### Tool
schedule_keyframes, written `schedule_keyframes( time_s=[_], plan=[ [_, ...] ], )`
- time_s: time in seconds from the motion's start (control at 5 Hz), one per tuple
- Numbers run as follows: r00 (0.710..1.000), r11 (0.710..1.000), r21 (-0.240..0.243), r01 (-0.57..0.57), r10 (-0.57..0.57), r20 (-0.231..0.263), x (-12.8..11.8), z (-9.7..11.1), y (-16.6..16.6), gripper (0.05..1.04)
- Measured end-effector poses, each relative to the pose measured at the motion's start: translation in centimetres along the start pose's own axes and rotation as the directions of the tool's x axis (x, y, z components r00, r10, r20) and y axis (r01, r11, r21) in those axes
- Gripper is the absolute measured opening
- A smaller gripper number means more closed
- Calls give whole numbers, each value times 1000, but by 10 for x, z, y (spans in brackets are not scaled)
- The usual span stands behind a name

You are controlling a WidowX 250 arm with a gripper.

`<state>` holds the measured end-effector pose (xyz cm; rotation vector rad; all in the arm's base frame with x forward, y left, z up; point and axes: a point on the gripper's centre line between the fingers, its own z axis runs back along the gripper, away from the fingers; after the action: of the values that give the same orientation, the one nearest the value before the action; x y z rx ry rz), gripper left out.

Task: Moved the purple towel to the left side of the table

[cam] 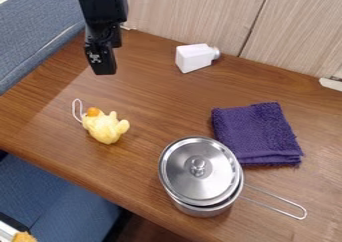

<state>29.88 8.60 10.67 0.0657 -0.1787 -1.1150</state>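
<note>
The black gripper (102,61) hangs over the upper left of the table, well above its surface, and holds nothing that I can see; how its fingers stand is unclear. Folded into a rough square, the purple towel (256,134) lies flat on the right part of the wooden table (150,103). A wide stretch of table separates it from the gripper. The towel's lower left corner comes close to the pot's lid.
A steel pot with a lid (200,173) stands at the front, its wire handle pointing right. A yellow plush toy (105,127) with a loop lies left of centre. The white bottle (194,57) lies near the wood-panelled wall (190,11). Blue seats border the left side.
</note>
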Motion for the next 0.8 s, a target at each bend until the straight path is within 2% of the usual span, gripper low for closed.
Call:
schedule_keyframes(
  time_s=[0.2, 0.4, 0.6, 0.8],
  plan=[
    [1000, 999, -34, 0, 0, -1, 0, -8, -4, 1001],
    [994, 990, -85, 111, -108, 35, 34, -11, -9, 1001],
    [987, 983, -98, 158, -154, 48, 54, -12, -17, 1001],
    [967, 964, -99, 246, -237, 89, 83, -23, -33, 1001]
  ],
)
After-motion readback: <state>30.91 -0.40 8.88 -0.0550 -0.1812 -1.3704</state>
